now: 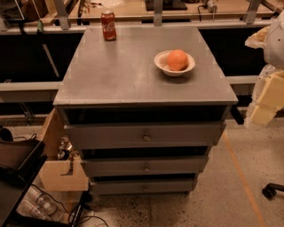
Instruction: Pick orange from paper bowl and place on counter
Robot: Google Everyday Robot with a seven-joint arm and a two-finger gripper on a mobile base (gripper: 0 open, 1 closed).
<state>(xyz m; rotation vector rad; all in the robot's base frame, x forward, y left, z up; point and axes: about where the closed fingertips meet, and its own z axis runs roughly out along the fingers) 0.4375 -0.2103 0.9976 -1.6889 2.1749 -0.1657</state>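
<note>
- Nearest is the grey drawer cabinet with round knobs [144, 137]. Its broad flat grey metal-looking counter [115, 75] has plenty of bare top left of and in front of the bowl, which looks like the sensible place to set the fruit down.
- At the right edge of the view, off the side of the cabinet and about level with the counter's near edge, hangs the pale, blocky gripper [265, 99]. It is open. It touches nothing on the counter and is well apart from the fruit.
- Further back, on the right part of the counter, sits the small shallow white paper bowl with a flared rim [162, 62], upright, with the round orange-coloured orange [177, 60] resting inside it and rising above the rim.
- The step in hand appears to be the reach. Coming down from above onto the fruit's widest part should keep the light bowl from being nudged or lifted along with it.
- At the far left corner stands a red soda can [108, 25], well clear of that path.
- Beyond the can runs a tan wooden bench [133, 9].
</note>
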